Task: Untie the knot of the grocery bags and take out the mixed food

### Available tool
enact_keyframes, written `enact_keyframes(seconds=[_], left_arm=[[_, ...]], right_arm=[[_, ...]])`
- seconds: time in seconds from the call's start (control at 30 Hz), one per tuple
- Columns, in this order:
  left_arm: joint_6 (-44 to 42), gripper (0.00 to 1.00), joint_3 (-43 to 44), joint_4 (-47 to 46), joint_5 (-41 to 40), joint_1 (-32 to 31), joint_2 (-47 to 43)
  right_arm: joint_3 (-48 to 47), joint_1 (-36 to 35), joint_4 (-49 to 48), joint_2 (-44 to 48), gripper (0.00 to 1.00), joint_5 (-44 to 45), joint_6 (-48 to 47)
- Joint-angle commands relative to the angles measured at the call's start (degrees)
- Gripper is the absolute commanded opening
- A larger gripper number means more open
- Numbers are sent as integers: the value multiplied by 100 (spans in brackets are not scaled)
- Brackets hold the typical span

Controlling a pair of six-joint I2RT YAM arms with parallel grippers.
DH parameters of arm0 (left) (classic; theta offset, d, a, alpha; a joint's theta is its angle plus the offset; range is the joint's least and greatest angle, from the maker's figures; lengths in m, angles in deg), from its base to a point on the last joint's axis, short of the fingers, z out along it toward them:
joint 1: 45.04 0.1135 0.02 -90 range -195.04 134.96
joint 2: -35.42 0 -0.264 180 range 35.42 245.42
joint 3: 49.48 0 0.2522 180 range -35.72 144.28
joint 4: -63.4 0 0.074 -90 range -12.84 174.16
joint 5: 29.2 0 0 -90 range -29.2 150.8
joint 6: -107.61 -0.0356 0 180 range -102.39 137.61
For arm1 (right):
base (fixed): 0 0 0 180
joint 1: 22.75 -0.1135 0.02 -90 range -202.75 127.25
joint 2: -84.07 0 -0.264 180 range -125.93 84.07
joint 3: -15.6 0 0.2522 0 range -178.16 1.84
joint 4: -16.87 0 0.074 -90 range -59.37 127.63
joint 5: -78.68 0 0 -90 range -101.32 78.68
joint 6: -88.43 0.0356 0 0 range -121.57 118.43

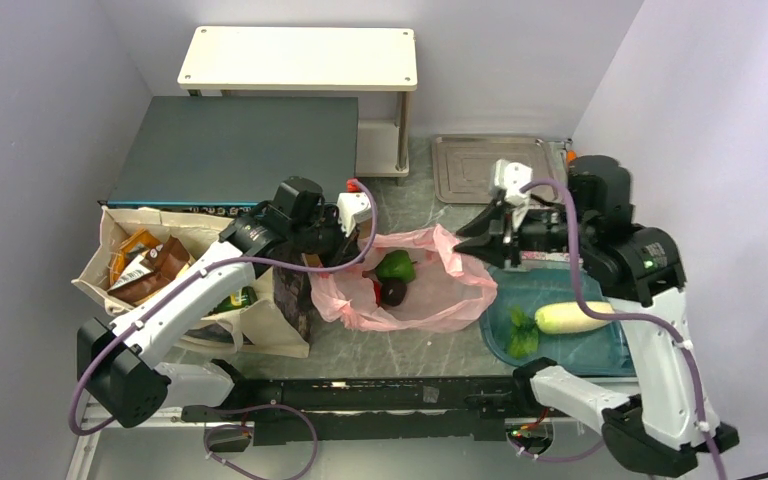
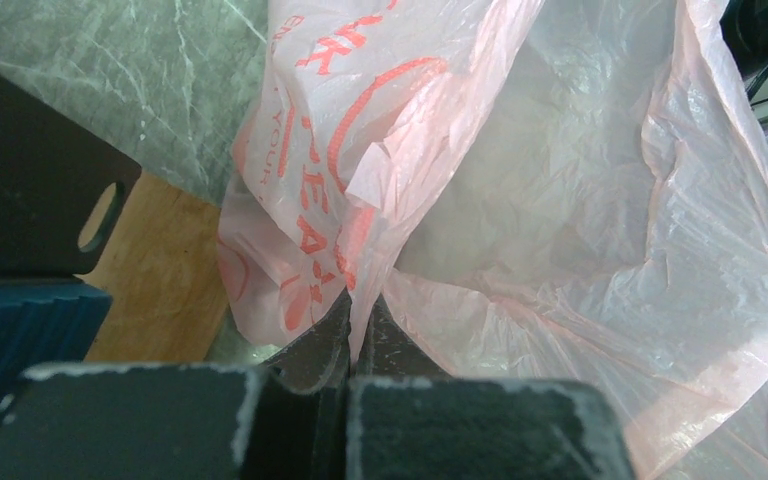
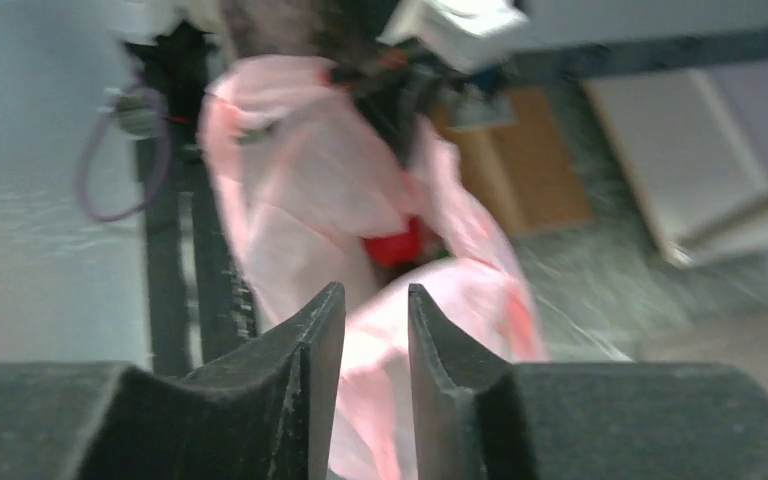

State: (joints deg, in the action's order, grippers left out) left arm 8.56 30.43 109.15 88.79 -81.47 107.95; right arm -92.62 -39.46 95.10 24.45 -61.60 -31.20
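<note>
Overhead only: the pink plastic bag (image 1: pixel 430 300) lies on the table (image 1: pixel 400 350) between the canvas tote (image 1: pixel 260 325) and the blue tray (image 1: pixel 600 350). Its mouth is open upward, long axis left-right between the two grippers. Inside it are a green pepper (image 1: pixel 396 265) and a dark red round fruit (image 1: pixel 392 292), touching. The white radish (image 1: pixel 572 317) lies in the tray, long axis left-right, with leafy greens (image 1: pixel 522 336) just beside its left end. The tote holds orange and brown-red chip bags (image 1: pixel 142 268) and a green bottle (image 1: pixel 241 298) with a yellow label; print too small to read.

Left wrist view adds: left gripper (image 2: pixel 357 325) clamped tight on a fold of the bag's rim, film fanning away from the fingers. Red print on the film is creased; "YOUR" seems readable, the rest is fragments. Overhead shows none of that lettering.

Right wrist view, blurred: right gripper (image 3: pixel 375 300) has its jaws a narrow gap apart, not clenched, pointed at the bag. A red patch shows through the pink. Overhead puts it at the bag's right rim; touching or not, cannot tell.
</note>
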Motion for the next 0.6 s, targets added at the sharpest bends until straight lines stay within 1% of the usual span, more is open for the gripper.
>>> enact_keyframes(seconds=[0.0, 0.1, 0.2, 0.27, 0.3, 0.37, 0.47, 0.57], left_arm=[[219, 0, 311, -462, 51, 37, 136], [200, 0, 263, -528, 54, 36, 86], [99, 0, 188, -588, 116, 33, -27], [-130, 0, 105, -589, 218, 25, -138], [-265, 0, 30, -608, 227, 22, -218], [-487, 0, -158, -685, 146, 28, -372], [-819, 0, -293, -715, 274, 24, -493], [-949, 0, -356, -759, 273, 20, -461]], right_arm=[[499, -1418, -868, -199, 26, 688, 506], [1137, -2427, -1432, -172, 19, 1766, 86], [1974, -2976, -1981, -224, 13, 2663, -289], [2691, -3048, -2651, -49, 10, 3164, -495], [3332, -3055, -3171, 223, 9, 3424, -562], [4145, -3047, -3952, 514, 9, 3825, -775], [4880, -3046, -4654, 481, 11, 4151, -938], [5299, -3047, -5295, 269, 18, 4143, -1024]])
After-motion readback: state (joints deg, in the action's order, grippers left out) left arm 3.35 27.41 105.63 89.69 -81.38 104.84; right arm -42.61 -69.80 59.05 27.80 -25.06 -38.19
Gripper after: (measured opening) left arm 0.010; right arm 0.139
